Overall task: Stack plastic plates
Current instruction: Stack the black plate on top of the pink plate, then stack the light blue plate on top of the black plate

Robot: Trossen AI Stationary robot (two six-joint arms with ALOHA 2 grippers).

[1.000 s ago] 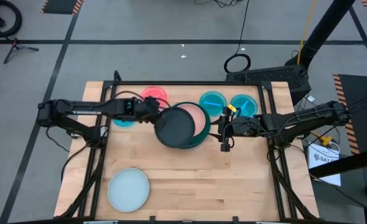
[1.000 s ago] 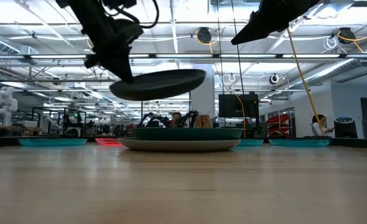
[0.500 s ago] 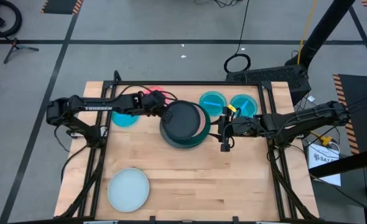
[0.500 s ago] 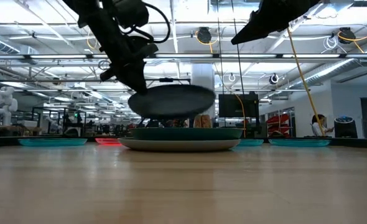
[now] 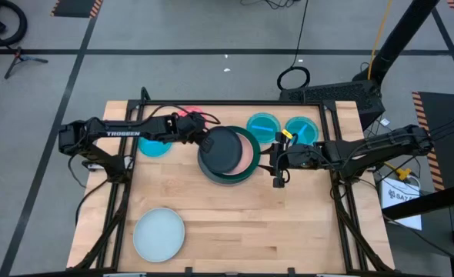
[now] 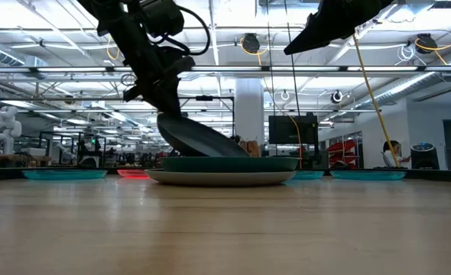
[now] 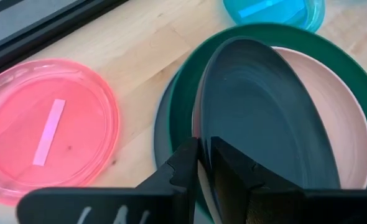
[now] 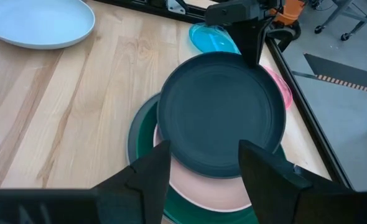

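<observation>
Pinching the near rim of the black plate (image 7: 264,118) in the closed left gripper (image 7: 202,163), tilting it with its far edge already touching the salmon-pink plate (image 7: 342,124) on the central stack, leaving the right gripper (image 8: 199,163) open, hovering just beside.

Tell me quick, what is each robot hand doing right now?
Left end effector: closed on the rim of the black plate, tilted over the stack.
Right end effector: open, empty, waiting beside the stack.
</observation>
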